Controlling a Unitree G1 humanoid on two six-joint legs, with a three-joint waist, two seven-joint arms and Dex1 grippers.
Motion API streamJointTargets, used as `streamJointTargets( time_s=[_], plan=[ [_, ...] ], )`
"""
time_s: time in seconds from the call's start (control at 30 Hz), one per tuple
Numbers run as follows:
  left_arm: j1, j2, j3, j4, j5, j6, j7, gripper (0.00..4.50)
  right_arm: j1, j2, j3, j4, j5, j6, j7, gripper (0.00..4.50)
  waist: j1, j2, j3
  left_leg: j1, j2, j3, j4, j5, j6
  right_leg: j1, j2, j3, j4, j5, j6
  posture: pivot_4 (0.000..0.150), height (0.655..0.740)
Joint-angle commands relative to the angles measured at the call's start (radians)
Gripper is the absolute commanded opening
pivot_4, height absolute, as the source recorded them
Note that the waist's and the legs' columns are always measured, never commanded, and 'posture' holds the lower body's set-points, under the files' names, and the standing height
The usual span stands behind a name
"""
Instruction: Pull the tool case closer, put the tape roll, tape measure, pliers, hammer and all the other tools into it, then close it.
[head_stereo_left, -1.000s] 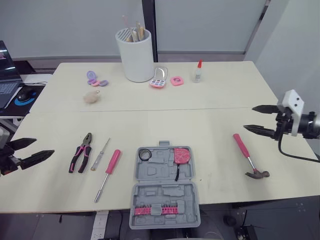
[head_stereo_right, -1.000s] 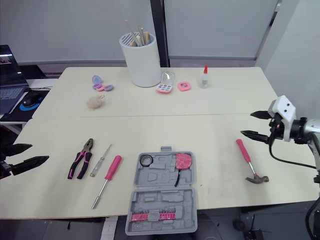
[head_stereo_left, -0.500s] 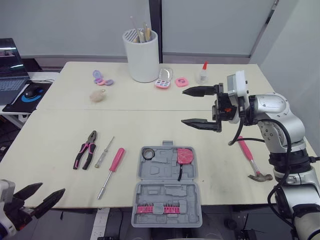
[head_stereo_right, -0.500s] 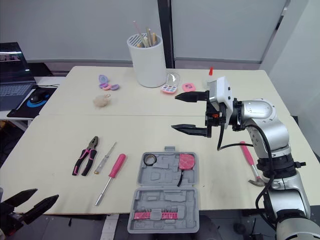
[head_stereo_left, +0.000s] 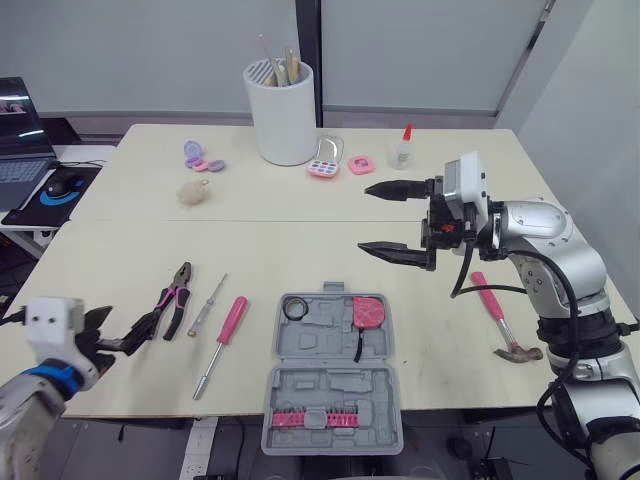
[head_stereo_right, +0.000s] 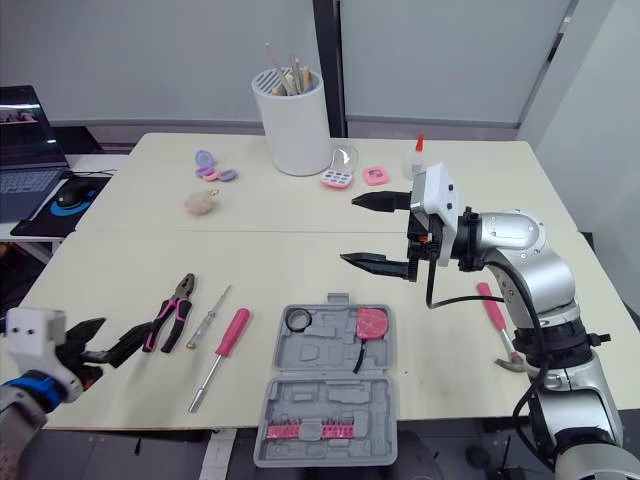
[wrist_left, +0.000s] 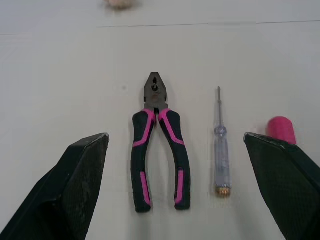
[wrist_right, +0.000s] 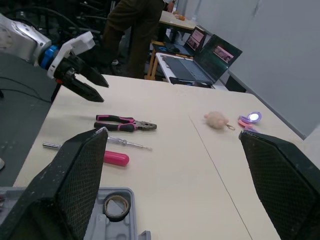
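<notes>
Left eye view: the left gripper (head_stereo_left: 118, 335) hangs released, fingers spread, at the table's (head_stereo_left: 290, 235) 8 o'clock, just beside the pliers (head_stereo_left: 172, 298). Pliers, thin screwdriver (head_stereo_left: 207, 305) and pink screwdriver (head_stereo_left: 226, 324) lie at 9 o'clock of the open tool case (head_stereo_left: 330, 385). The case's far half holds the tape roll (head_stereo_left: 291, 309) and tape measure (head_stereo_left: 364, 312). The right gripper (head_stereo_left: 365, 217), spread wide, hovers at its 1 o'clock, and the hammer (head_stereo_left: 490, 300) lies at 3 o'clock.

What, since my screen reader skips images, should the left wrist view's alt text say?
Pink-and-black pliers lie flat on a pale table, straight ahead, framed by the left gripper's two open black fingers. Beside them lie a clear-handled tester screwdriver and the end of a pink screwdriver handle.
</notes>
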Motion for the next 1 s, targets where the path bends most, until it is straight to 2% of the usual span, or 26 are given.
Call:
streamJointTargets(
  time_s=[0.03, 0.4, 1.0],
  plan=[
    [-0.075, 0.021, -0.059, 0.116, 0.076, -0.064, 0.044, 4.50, 0.019, -0.014, -0.007, -0.041, -0.010, -0.016, -0.015, 4.47, -0.001, 0.000, 0.000, 0.000, 0.000, 0.000, 0.000, 0.000, 0.000, 0.000, 0.000, 0.000, 0.000, 0.000, 0.000, 0.150, 0.7400],
    [-0.269, 0.041, -0.206, 0.392, 0.158, -0.144, 0.009, 4.50, 0.071, -0.038, -0.015, -0.109, -0.003, 0.016, -0.062, 4.47, 0.002, 0.000, 0.000, -0.001, 0.000, 0.000, 0.000, 0.000, 0.000, 0.000, 0.000, 0.000, 0.000, 0.000, 0.000, 0.150, 0.7400],
    [-0.371, 0.051, -0.282, 0.554, 0.210, -0.130, 0.030, 4.50, 0.085, -0.064, -0.017, -0.130, -0.005, 0.021, -0.082, 4.47, 0.001, 0.000, 0.000, -0.001, 0.000, 0.000, 0.000, 0.000, 0.000, 0.000, 0.000, 0.000, 0.000, 0.000, 0.000, 0.150, 0.7400]
  ],
)
